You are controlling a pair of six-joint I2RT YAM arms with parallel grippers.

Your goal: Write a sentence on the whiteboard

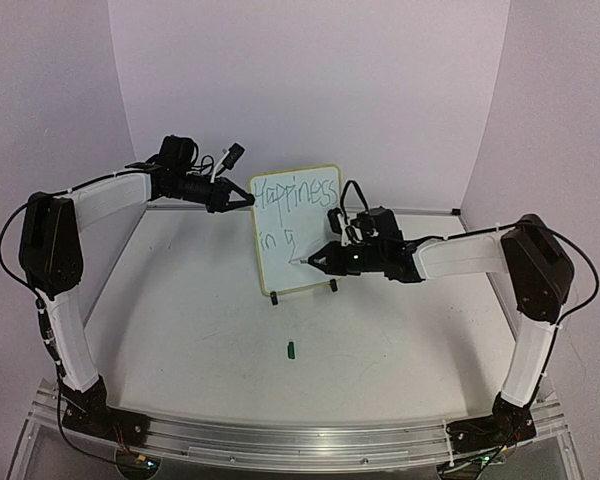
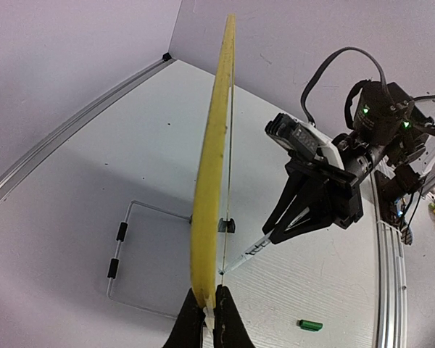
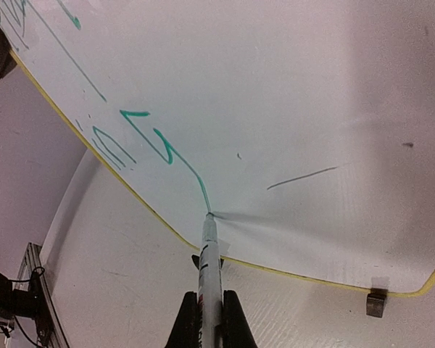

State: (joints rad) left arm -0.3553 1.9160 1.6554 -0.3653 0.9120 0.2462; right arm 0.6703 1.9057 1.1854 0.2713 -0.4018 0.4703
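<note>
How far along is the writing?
Done: "Happiness" and "in" of the sentence are on the board. In hand: the right gripper holds the pen, tip on the board, partway through the next word; the left gripper clamps the board's edge. Left: probably finishing that word.

Whiteboard (image 1: 302, 215) front is blocked by the right gripper (image 3: 210, 297) and pen (image 3: 209, 254); a green cap (image 1: 291, 349) lies nearer, a wire stand (image 2: 119, 250) behind.

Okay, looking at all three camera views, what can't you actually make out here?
- Top external: the lower line of the sentence is too small to read fully.
- Left wrist: the whiteboard shows edge-on, so its written face is hidden.
- Right wrist: the upper line is cut off at the frame's top-left corner.
- Top external: the small green item before the board is too small to identify.
</note>
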